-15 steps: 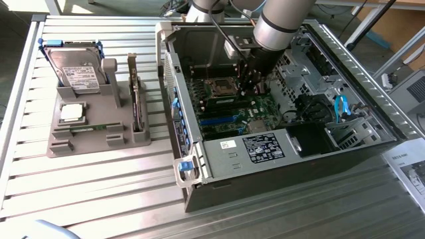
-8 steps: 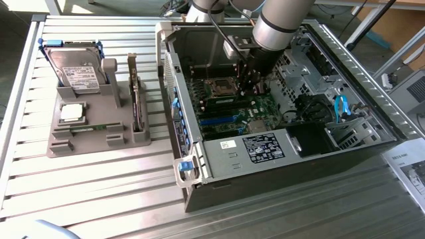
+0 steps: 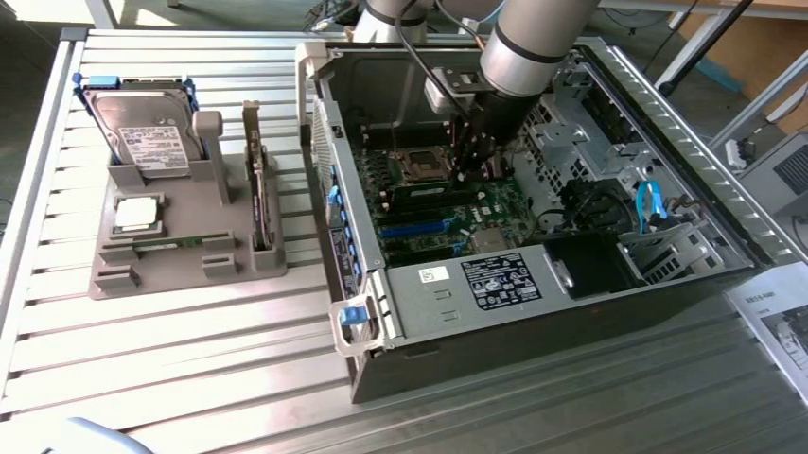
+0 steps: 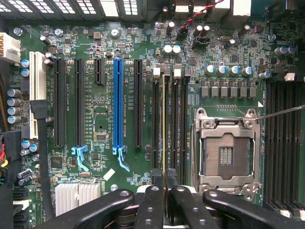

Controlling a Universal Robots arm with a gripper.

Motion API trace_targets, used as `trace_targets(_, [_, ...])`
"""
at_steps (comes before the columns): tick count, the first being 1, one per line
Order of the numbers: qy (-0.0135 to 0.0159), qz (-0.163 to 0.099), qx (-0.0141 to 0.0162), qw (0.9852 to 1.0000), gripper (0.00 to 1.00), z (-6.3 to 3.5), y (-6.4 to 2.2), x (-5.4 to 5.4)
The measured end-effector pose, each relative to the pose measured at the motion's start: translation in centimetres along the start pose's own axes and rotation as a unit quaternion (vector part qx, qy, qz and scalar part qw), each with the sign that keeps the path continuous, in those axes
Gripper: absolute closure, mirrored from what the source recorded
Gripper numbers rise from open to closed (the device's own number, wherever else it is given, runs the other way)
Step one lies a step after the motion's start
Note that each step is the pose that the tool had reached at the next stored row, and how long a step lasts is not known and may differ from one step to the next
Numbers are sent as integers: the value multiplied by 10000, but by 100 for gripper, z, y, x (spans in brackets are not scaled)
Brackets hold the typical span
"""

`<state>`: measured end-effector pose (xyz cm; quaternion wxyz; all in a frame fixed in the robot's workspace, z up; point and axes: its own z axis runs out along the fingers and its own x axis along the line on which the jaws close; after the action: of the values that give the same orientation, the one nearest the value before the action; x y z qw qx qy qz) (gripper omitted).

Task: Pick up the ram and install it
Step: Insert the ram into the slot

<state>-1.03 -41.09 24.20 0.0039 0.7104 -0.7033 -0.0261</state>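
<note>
The ram (image 4: 164,124) appears edge-on as a thin green-yellow strip standing in a memory slot beside the empty processor socket (image 4: 228,152). My gripper (image 4: 165,195) is directly over the ram's near end, and its two black fingers (image 4: 151,207) are closed against the stick's sides. In the exterior view the gripper (image 3: 470,168) reaches down inside the open computer case (image 3: 378,312), right above the motherboard (image 3: 486,203) next to the socket (image 3: 419,165). The ram itself is only partly hidden by the arm there.
A grey holder (image 3: 165,255) on the exterior view's left carries a hard drive (image 3: 146,128), an upright expansion card (image 3: 259,189) and a small processor chip (image 3: 136,213). On the board are a blue slot (image 4: 118,105), black slots and capacitors. Case walls surround the arm.
</note>
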Motion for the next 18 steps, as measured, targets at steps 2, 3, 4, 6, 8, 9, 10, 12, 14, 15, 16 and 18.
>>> trace_targets(2, [0,0,0,10000,87,0,0,0])
trace_targets(3, [0,0,0,10000,87,0,0,2])
trace_targets(4, [0,0,0,10000,87,-1,0,7])
trace_targets(6, [0,0,0,10000,87,-1,0,19])
trace_targets(8, [0,0,0,10000,87,-1,0,31])
trace_targets(9, [0,0,0,10000,87,-1,0,36])
trace_targets(10, [0,1,0,10000,87,-1,0,40])
trace_targets(12, [0,0,0,10000,87,-1,0,46])
trace_targets(14, [0,0,0,10000,87,-2,0,50])
trace_targets(15, [0,0,0,10000,87,-2,-1,50])
trace_targets(16, [0,0,0,10000,87,-2,-1,50])
trace_targets(18, [0,0,0,10000,87,-2,-1,52])
